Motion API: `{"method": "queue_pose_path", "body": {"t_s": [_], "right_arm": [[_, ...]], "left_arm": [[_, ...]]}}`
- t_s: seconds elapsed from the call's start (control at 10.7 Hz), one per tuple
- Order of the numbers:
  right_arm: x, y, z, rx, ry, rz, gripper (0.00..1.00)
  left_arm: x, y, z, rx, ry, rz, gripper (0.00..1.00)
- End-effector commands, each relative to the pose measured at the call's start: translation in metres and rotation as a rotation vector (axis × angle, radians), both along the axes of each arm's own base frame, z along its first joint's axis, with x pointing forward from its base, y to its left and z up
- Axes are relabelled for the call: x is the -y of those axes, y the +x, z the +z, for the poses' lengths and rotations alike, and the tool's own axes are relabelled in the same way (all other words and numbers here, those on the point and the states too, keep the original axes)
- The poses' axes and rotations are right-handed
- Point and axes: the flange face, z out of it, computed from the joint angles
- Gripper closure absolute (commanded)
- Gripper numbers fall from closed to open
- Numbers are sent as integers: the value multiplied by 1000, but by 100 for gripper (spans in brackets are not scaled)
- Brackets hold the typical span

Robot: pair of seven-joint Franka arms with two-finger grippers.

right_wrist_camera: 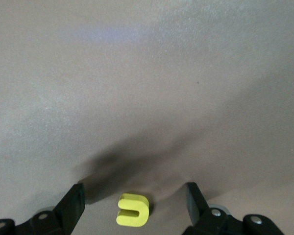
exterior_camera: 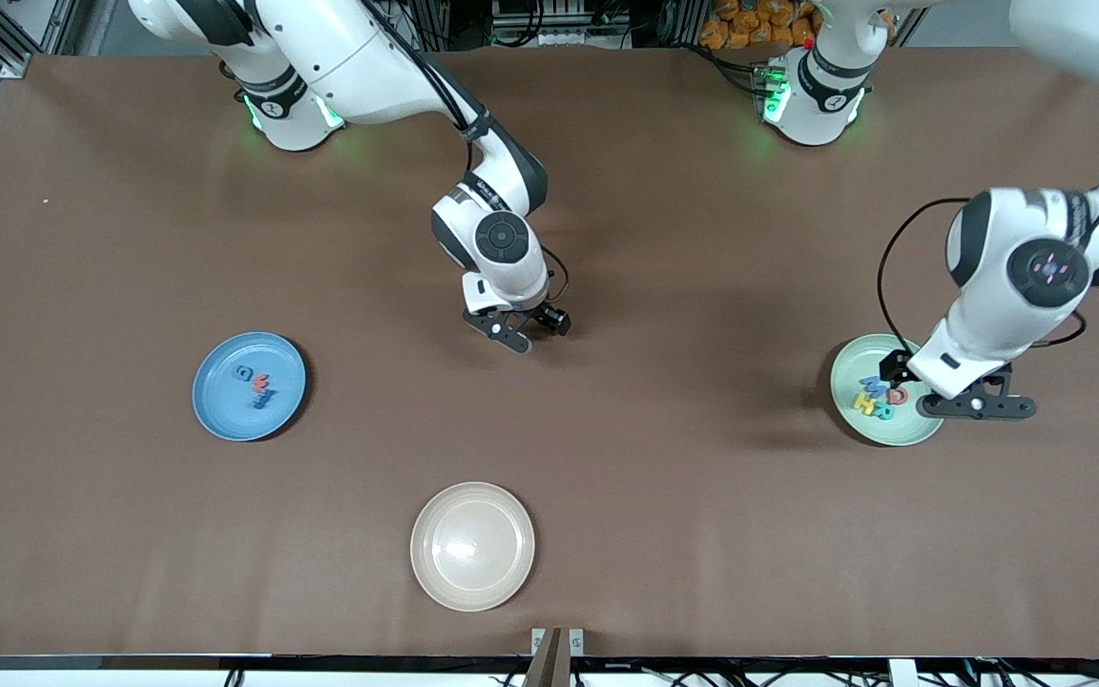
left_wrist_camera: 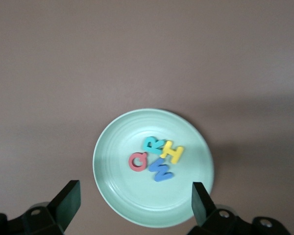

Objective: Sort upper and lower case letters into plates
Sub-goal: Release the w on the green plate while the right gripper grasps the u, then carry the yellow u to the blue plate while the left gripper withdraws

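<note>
A small yellow letter (right_wrist_camera: 133,211) lies flat on the brown table (exterior_camera: 664,286), between the spread fingers of the right claw (right_wrist_camera: 134,205), which hangs low over the table's middle. Four letters (left_wrist_camera: 157,157), red, teal, yellow and blue, sit clustered in the mint green plate (left_wrist_camera: 117,188) under the left claw (left_wrist_camera: 136,201), also spread. Three more letters (exterior_camera: 258,385) rest in the light blue plate (exterior_camera: 216,405). A beige plate (exterior_camera: 473,582) lies nearest the front camera.

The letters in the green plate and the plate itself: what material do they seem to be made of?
The letters look like soft foam or rubber: thick, flat-cut, dull, strongly coloured. The green plate looks like matte plastic or glazed ceramic; it shows faint rings and a soft sheen. Neither can be told for certain.
</note>
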Motion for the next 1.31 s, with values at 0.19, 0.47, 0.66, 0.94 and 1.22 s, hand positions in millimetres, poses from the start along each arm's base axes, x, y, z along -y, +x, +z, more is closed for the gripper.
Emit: {"method": "queue_pose_path", "body": {"t_s": [0.19,0.47,0.66,0.94,1.22], "right_arm": [[-11,-9,1,5,2,-7,11],[-10,-9,0,3,1,-10,37],[-10,-10,-1,1,-3,-7,66],[-7,-9,-3,-6,-11,2,88],[9,14,20,-33,-31,13,100]], "left_arm": [[43,-25,160,-42,-150,59,0],[62,-36,223,-65,-155,45,0],[61,-48,249,-36,-156,44,0],[57,-53,257,-22,-163,67,0],[61,-51,255,-28,-161,56,0]]}}
